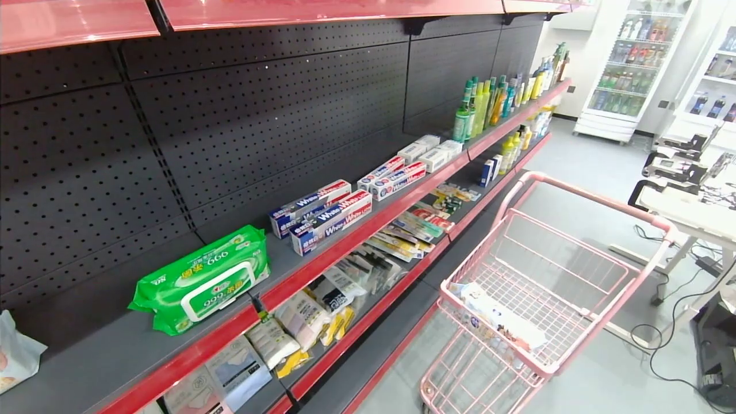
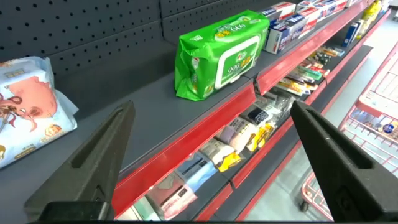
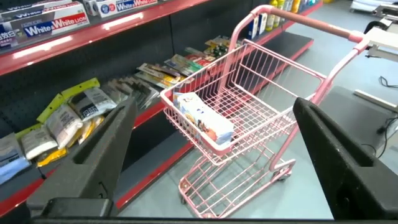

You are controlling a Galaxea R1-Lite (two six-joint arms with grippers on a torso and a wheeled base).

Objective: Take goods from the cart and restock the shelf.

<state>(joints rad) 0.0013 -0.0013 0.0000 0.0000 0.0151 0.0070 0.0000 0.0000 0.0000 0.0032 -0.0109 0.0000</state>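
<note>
Goods in the pink cart (image 1: 581, 198) show as a white printed pack (image 1: 500, 316) lying along the basket's near wall, at the end opposite the handle. The cart stands on the floor just beside the lower tiers of the shelf (image 1: 345, 244).

Up on the grey middle tier, a green pack of wipes (image 1: 201, 279) lies close to the red front edge. It is well apart from a white illustrated pack (image 1: 14, 353) at the tier's left end. Further along the same tier, toothpaste boxes (image 1: 330, 218) sit in rows near the front edge, and upright bottles (image 1: 489, 103) cluster towards the far end. The tier below holds small packets (image 1: 299, 322) laid flat along its front edge.

The left gripper (image 2: 212, 104) hangs in front of the middle tier, its claw spread wide and empty. The right gripper (image 3: 214, 102) is held back short of the cart, its claw likewise spread and empty.
</note>
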